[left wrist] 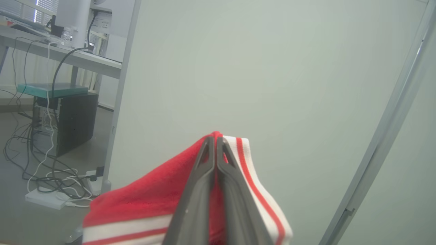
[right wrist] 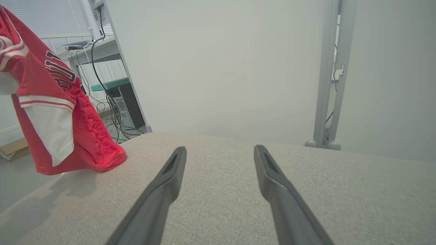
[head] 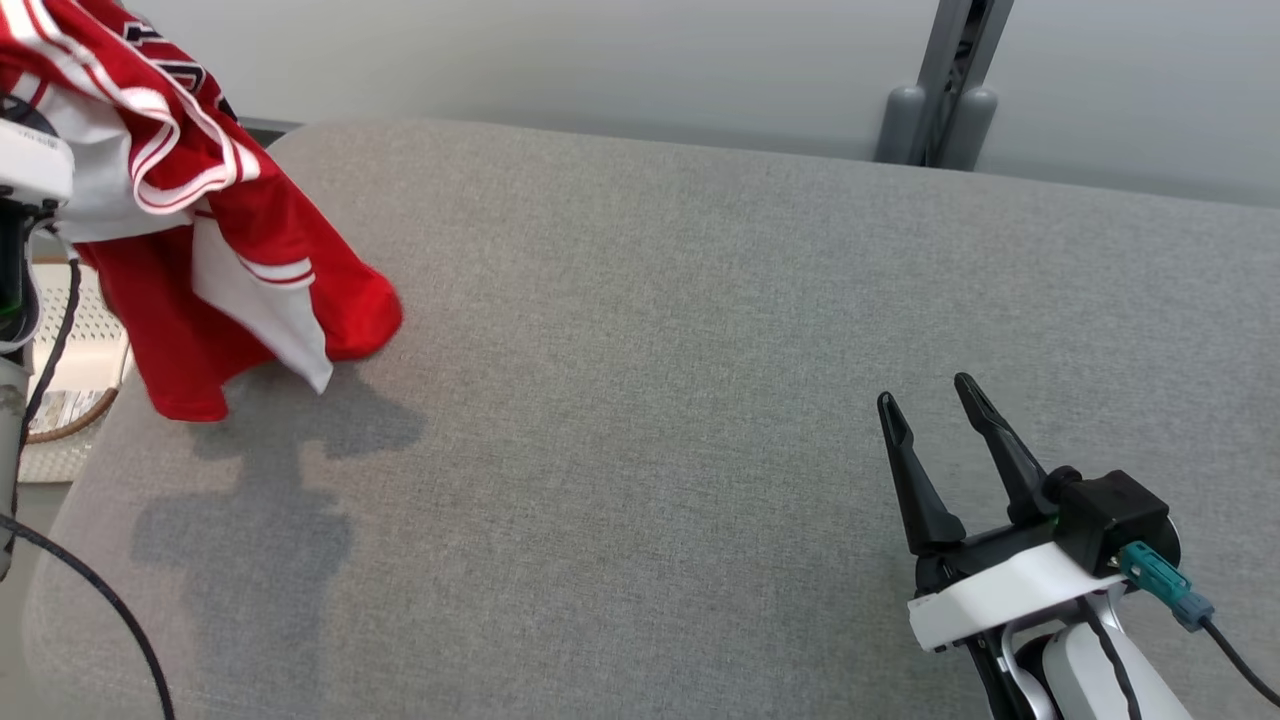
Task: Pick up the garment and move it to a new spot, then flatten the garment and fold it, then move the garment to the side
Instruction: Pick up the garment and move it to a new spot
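Jersey (head: 200, 250) hangs at upper left, hem at the grey cushion's (head: 650, 400) left end, pinched between the left gripper's (left wrist: 215, 140) pressed-together fingers. Right gripper (head: 925, 390) sits lower right, fingers spread. Post (head: 945, 90) stands upper right.

Red-and-white mesh jersey garment (head: 200, 250) hangs over far-left corner of grey fabric-covered counter (head: 640, 400), its upper edge pinched in left tool (left wrist: 214, 141). Right tool (head: 925, 390), fingers apart, sits above counter's near-right part, well apart from garment. Behind counter, right of centre: grey metal post (head: 945, 90).
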`<state>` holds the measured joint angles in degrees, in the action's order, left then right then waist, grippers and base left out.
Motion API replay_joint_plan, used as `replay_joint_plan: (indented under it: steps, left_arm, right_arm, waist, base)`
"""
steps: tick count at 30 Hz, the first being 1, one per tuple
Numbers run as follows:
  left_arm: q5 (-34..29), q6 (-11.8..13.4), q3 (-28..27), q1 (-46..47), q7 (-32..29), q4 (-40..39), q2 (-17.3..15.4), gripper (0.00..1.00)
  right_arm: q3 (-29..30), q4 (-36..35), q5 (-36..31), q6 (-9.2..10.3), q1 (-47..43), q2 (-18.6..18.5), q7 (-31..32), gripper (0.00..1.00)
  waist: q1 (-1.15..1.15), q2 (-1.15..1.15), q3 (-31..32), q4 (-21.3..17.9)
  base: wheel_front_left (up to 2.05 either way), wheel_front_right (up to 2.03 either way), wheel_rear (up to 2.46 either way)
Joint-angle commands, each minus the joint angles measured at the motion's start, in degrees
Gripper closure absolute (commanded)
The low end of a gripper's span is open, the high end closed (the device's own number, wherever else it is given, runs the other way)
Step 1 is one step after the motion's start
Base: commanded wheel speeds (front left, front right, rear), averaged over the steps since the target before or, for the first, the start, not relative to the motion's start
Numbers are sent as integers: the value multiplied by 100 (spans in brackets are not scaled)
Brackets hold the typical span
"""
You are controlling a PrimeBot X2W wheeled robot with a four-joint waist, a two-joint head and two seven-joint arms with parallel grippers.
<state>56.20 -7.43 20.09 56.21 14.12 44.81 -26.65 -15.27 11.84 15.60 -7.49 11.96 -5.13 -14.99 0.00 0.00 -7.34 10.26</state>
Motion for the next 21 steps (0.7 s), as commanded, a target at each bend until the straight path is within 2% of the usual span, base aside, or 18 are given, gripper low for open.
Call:
replay_joint_plan:
  steps: [1,9,12,21]
  left_arm:
    - [45,-7,-53,-55,40,-100,33,100]
    - [-106,38,-263,-319,107,-954,465,100]
    - [-173,138,-313,-474,110,-1291,675,100]
    - [-405,476,45,-809,74,-1966,1263,100]
  right_arm:
    - [28,-25,16,-2,-76,0,-22,0]
    - [238,-94,-25,-2,-167,32,-22,0]
    - [337,-90,-52,-2,-198,25,-22,0]
    - [605,-192,-176,-2,-76,-33,-22,0]
  waist:
    - [0,0,79,-45]
    - [0,0,294,-247]
    - [0,0,362,-364]
    - [0,0,399,-837]
  base:
    - [0,0,0]
    - [0,0,0]
    - [0,0,0]
    - [0,0,0]
